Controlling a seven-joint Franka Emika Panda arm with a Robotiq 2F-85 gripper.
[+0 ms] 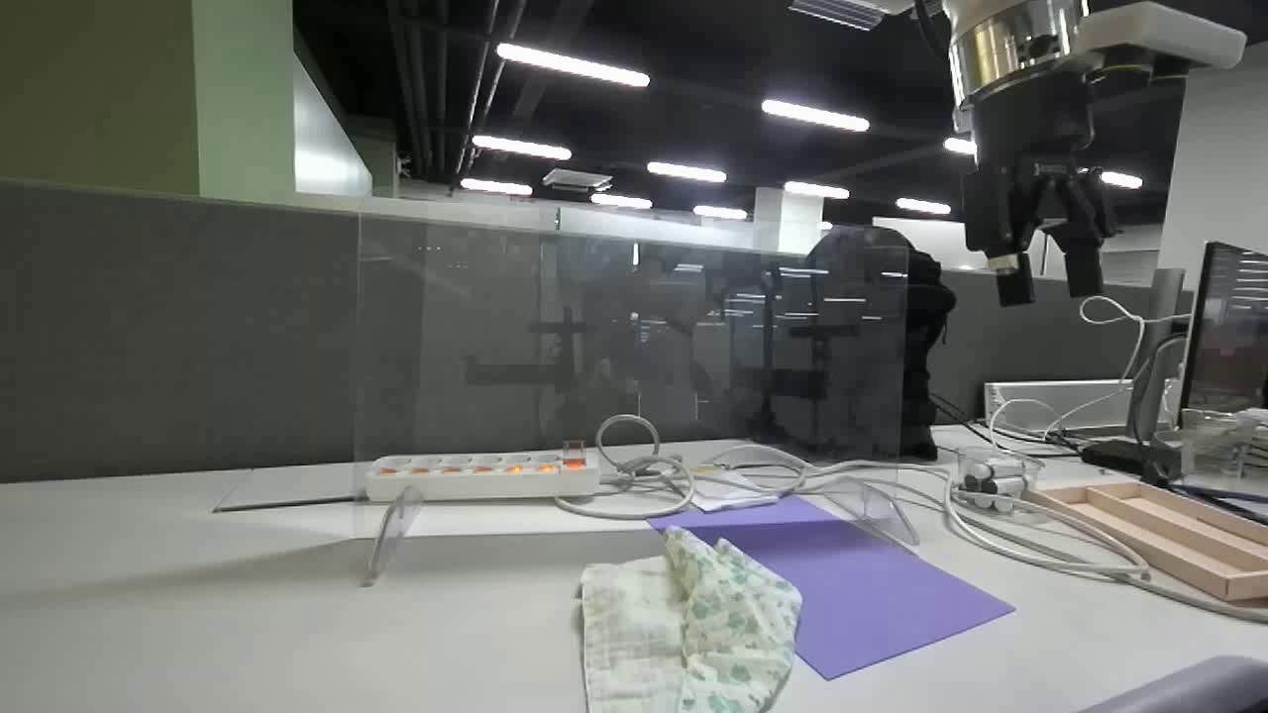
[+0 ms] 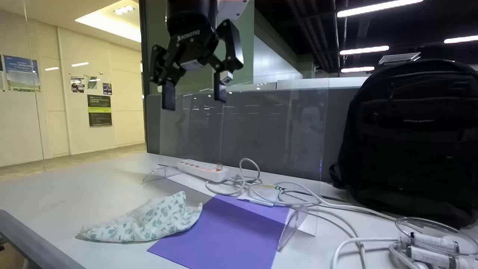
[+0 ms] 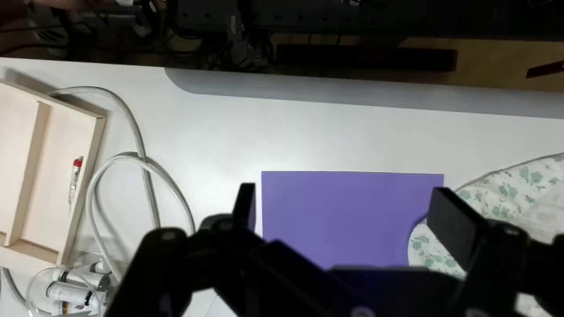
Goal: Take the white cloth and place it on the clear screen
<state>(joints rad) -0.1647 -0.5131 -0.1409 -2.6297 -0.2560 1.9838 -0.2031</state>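
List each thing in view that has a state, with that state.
gripper: open, holding nothing
white cloth: crumpled, partly over the purple sheet
clear screen: upright, no cloth on it
purple sheet: flat, partly covered
power strip: partly lit orange
cable: loosely looped
clear container: holding small cylinders
wooden tray: lidless
backpack: upright
monitor: unclear if on
ceiling lights: lit

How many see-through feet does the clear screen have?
2. In both exterior views, the clear screen has one foot near the white power strip and another foot near the purple paper. No others show.
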